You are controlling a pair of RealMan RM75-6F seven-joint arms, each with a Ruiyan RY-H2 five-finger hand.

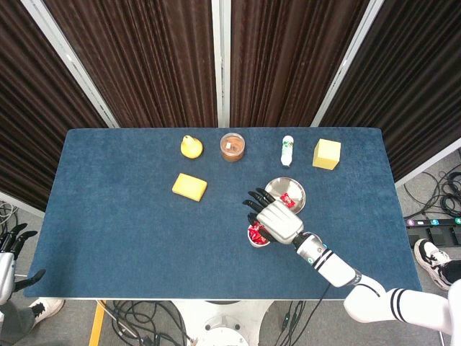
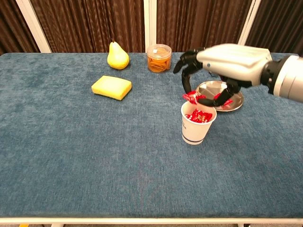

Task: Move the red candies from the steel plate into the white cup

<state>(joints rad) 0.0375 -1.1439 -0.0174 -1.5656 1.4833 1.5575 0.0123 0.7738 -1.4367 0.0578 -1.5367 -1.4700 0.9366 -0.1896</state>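
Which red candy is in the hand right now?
The red candy pinched by the right hand just above the white cup. The others lie inside the cup or on the steel plate.

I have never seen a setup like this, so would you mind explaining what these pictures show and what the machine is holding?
This is a two-armed robot with human-like hands, steered remotely. One camera looks down from its head, the other looks forward from its chest. Its right hand pinches a red candy just above the white cup, which already holds candies. Another candy remains on the steel plate. The left hand hangs off the table's edge, holding nothing. Also on the blue table: a pear, a yellow sponge, a jar, a small bottle and a yellow block.
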